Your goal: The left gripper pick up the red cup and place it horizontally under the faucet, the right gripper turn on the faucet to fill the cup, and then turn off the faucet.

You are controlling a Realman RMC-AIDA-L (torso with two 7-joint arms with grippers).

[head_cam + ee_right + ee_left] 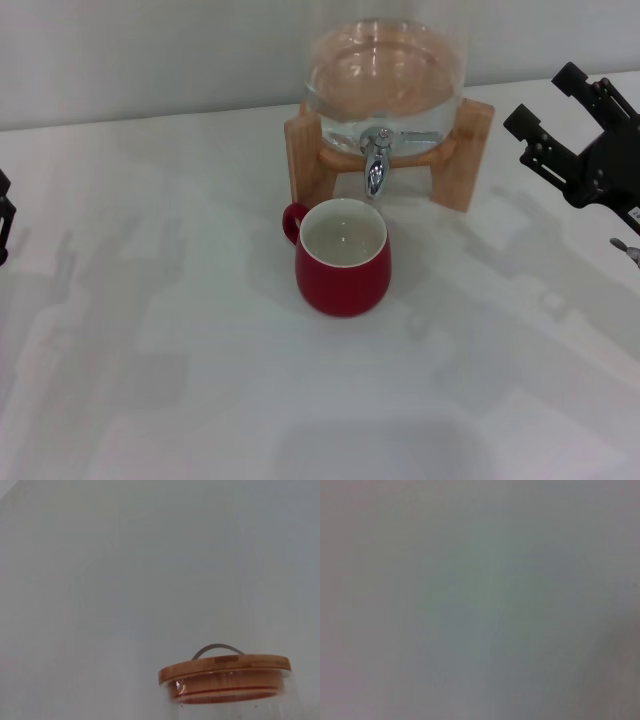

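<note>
Pincers spread beside faucet.

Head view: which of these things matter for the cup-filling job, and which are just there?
Job:
red cup, upright below the spout
faucet
glass dispenser
right gripper, open, raised at the right
left gripper, at the left edge

Just there:
wooden stand
bamboo lid

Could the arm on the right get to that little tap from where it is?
Probably yes: the right gripper hangs open beside the dispenser, and nothing lies between it and the tap.
</note>
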